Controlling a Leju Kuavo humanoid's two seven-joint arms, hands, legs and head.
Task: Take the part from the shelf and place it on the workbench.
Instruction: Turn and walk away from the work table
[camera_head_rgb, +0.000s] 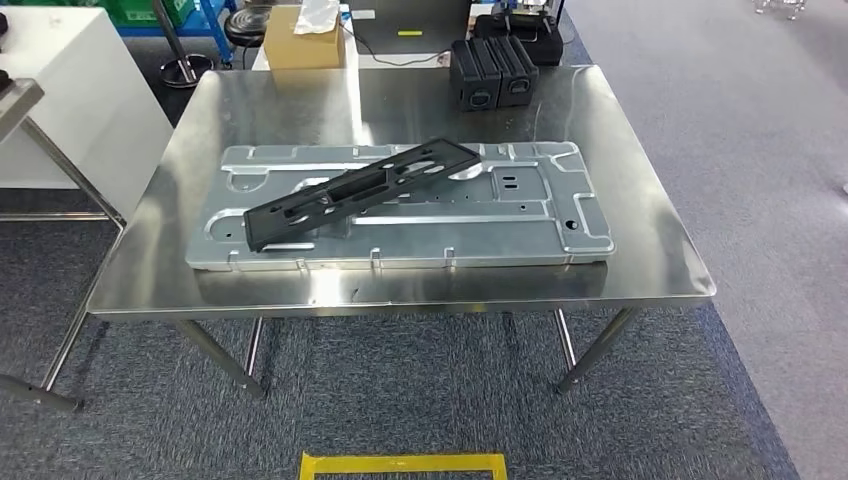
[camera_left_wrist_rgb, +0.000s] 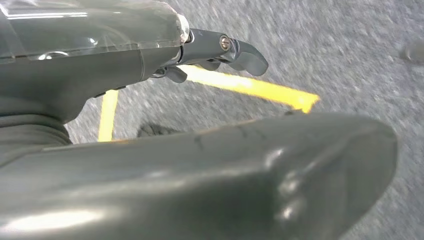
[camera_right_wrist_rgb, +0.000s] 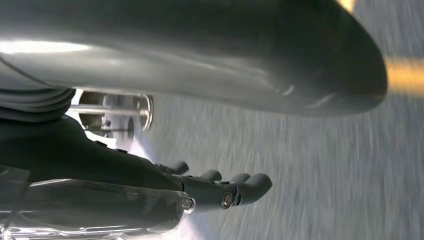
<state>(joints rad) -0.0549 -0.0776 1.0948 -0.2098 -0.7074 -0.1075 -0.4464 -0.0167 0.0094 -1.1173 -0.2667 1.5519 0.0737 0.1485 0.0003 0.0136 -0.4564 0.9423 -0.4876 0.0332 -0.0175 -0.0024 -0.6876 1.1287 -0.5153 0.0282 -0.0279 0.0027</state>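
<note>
The black part (camera_head_rgb: 362, 192), a long flat perforated bracket, was seen in the head view lying on top of a large stamped grey metal panel (camera_head_rgb: 560, 230), which in turn rested on the steel surface (camera_head_rgb: 640, 170). The part's long axis ran diagonally, one end low toward the robot's left and nearer the robot, the other end farther off and toward the right, close to the panel's far edge. It was touched by nothing but the panel beneath it.

Both arms were judged to be hanging at the robot's sides, since each wrist camera looked down at grey carpet and yellow floor tape (camera_left_wrist_rgb: 255, 87). The left hand (camera_left_wrist_rgb: 220, 50) was empty, its dark fingers loosely extended and slightly bent, with nothing between them. The right hand (camera_right_wrist_rgb: 220, 187) was likewise empty, its fingers stretched out side by side and only gently curved. Neither hand was near the part; the surface stood ahead of the robot, well apart from both.

With the part already resting on the surface, the placing was judged done. Were it to be reached again, its nearer end lay toward the left hand.
</note>
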